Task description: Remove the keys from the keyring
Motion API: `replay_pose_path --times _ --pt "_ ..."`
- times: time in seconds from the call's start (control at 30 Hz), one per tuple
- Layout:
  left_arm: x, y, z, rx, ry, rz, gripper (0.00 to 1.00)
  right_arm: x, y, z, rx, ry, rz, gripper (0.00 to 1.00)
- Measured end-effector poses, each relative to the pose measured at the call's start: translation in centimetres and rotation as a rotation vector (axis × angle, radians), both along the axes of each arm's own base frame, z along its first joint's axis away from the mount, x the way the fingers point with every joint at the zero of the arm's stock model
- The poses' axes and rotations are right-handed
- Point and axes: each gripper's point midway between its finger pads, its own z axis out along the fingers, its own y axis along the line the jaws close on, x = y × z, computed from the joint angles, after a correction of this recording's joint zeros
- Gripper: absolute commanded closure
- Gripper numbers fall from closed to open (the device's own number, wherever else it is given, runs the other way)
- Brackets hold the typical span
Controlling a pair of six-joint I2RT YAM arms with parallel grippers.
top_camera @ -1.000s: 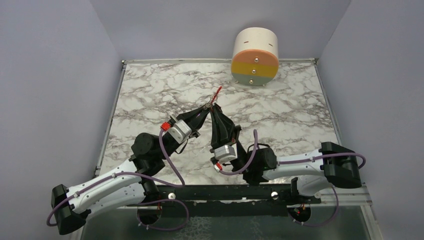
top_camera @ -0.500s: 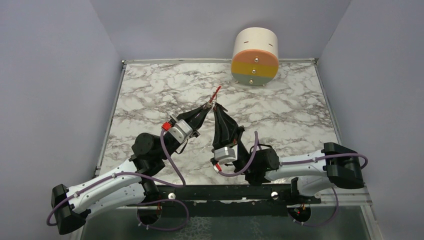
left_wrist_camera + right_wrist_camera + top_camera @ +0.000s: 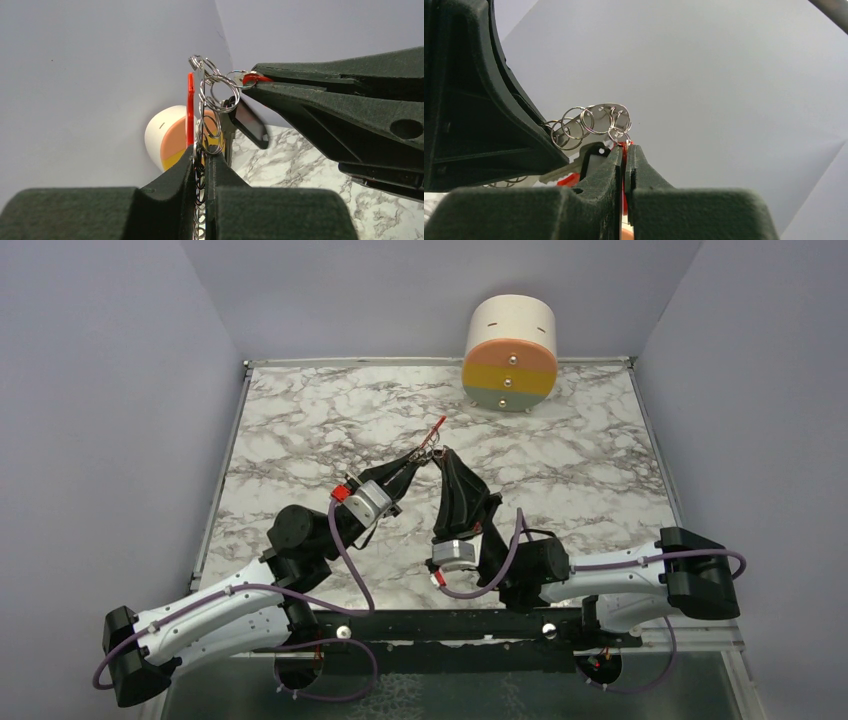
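Both grippers meet in the air above the marble table's middle. My left gripper (image 3: pixel 417 454) (image 3: pixel 202 152) is shut on the silver link chain of the keyring (image 3: pixel 212 95), whose red curved clip (image 3: pixel 437 427) (image 3: pixel 190 107) sticks up past the fingertips. My right gripper (image 3: pixel 440 452) (image 3: pixel 625 148) is shut on the red-headed key (image 3: pixel 253 77) (image 3: pixel 624 145), which hangs from a small ring at the chain's end (image 3: pixel 596 120). A dark-headed key (image 3: pixel 250 124) (image 3: pixel 591 154) dangles loose from the rings between the two grippers.
A cream cylinder (image 3: pixel 510 340) with an orange, yellow and grey-green face lies at the back of the marble table (image 3: pixel 300 420). Lilac walls close in the left, right and back sides.
My right gripper has closed the last bit on the red-headed key. Both grippers, with the keyring, have shifted slightly right, and the right arm has swung outward.
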Motion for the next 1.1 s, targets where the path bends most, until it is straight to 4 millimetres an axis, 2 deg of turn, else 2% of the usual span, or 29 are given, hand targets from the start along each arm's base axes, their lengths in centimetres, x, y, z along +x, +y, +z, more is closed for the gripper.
replay_pose_path --times 0.7,1.1 --pt "0.8 0.5 -0.9 0.017 0.010 0.057 1.00 0.0 0.4 -0.3 -0.042 -0.024 -0.028 0.98" --pt "1.7 0.0 -0.5 -0.021 -0.044 0.093 1.00 -0.4 0.4 -0.2 0.011 0.011 0.034 0.99"
